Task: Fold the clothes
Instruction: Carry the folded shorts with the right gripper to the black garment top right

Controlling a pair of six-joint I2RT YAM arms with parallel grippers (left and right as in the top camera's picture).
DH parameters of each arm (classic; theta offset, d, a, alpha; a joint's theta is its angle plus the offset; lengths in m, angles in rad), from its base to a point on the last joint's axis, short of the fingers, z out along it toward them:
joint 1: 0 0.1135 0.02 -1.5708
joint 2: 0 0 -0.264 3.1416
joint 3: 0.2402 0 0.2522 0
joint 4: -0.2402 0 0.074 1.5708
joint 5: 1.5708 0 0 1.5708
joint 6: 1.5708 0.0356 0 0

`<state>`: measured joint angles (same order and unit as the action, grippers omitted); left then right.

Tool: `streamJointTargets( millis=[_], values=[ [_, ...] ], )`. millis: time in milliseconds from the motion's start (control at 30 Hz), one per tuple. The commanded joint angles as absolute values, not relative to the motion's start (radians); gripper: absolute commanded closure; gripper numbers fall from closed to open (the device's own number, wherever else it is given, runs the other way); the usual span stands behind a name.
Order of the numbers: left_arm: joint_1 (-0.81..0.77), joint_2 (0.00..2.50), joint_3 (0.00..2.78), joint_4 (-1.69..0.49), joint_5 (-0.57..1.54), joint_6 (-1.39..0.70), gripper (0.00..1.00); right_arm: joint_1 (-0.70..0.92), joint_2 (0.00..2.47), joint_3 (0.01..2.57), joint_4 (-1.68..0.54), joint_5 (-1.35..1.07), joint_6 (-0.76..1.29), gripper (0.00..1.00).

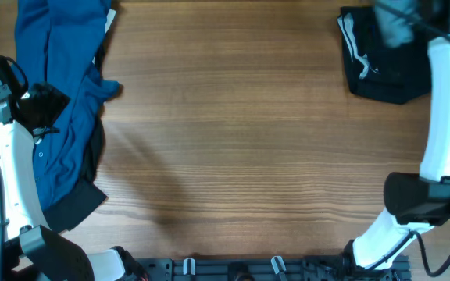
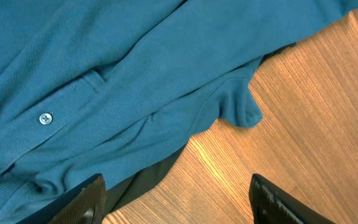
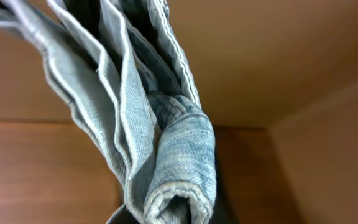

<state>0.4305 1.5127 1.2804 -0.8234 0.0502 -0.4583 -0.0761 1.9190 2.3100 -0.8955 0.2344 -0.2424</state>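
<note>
- The right claw (image 3: 169,218) is pressed together on the pale-blue denim shorts (image 3: 166,143). In the right wrist view the bunched folds and a rolled, stitched hem fill the middle of the picture, right at the fingers.
- Behind the denim, the wooden tabletop (image 1: 233,133) shows only as a brown blur.
- From overhead, the denim is a blurred grey patch at about 1 o'clock of the tabletop. It overlaps the top edge of the black shorts (image 1: 385,78).
- The black shorts lie flat at about 2 o'clock, with the white drawstring (image 1: 356,48) trailing along their 9 o'clock side.
- The left claw (image 2: 179,208) stands spread and holds nothing. One dark finger is at 7 o'clock of the left wrist view and the other at 5 o'clock.
- The blue shirt (image 2: 123,81) lies just beyond the left claw, from 9 to 12 o'clock in that view. Two buttons (image 2: 45,118) show on its placket, and a pointed fold reaches toward 3 o'clock.
- A dark cloth (image 2: 148,183) peeks from under the shirt's near edge, close to the 7 o'clock finger.
- From overhead, the shirt runs along the tabletop from 11 down to 8 o'clock, well apart from both pairs of shorts.
</note>
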Motion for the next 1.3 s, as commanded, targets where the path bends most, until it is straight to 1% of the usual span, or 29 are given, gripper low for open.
streamJointTargets(
  millis=[0, 167, 267, 367, 533, 633, 933, 1033, 1267],
  values=[
    [0.435, 1.522, 1.289, -0.824, 0.055, -0.460, 0.26, -0.155, 1.957, 2.312, -0.812, 0.288, -0.325, 0.96],
    [0.435, 1.522, 1.289, -0.824, 0.055, -0.460, 0.26, -0.243, 2.025, 2.303, -0.719, 0.262, -0.368, 0.96],
    [0.435, 1.522, 1.289, -0.825, 0.054, -0.456, 0.29, -0.283, 2.077, 2.303, -0.678, 0.262, -0.386, 0.96],
    [0.435, 1.522, 1.289, -0.825, 0.055, -0.457, 0.30, -0.322, 2.130, 2.303, -0.646, 0.262, -0.385, 0.96],
    [0.435, 1.522, 1.289, -0.823, 0.055, -0.457, 0.30, -0.372, 2.204, 2.303, -0.625, 0.256, -0.385, 0.96],
    [0.435, 1.522, 1.289, -0.815, 0.055, -0.457, 0.29, -0.386, 2.240, 2.303, -0.634, 0.205, -0.385, 0.95],
    [0.435, 1.522, 1.289, -0.804, 0.055, -0.458, 0.30, -0.344, 2.262, 2.303, -0.665, 0.147, -0.362, 0.96],
    [0.435, 1.522, 1.289, -0.801, 0.056, -0.458, 0.30, -0.309, 2.265, 2.302, -0.703, 0.106, -0.362, 0.96],
    [0.435, 1.522, 1.289, -0.803, 0.056, -0.458, 0.30, -0.194, 2.299, 2.302, -0.768, 0.103, -0.355, 0.96]
  ],
)
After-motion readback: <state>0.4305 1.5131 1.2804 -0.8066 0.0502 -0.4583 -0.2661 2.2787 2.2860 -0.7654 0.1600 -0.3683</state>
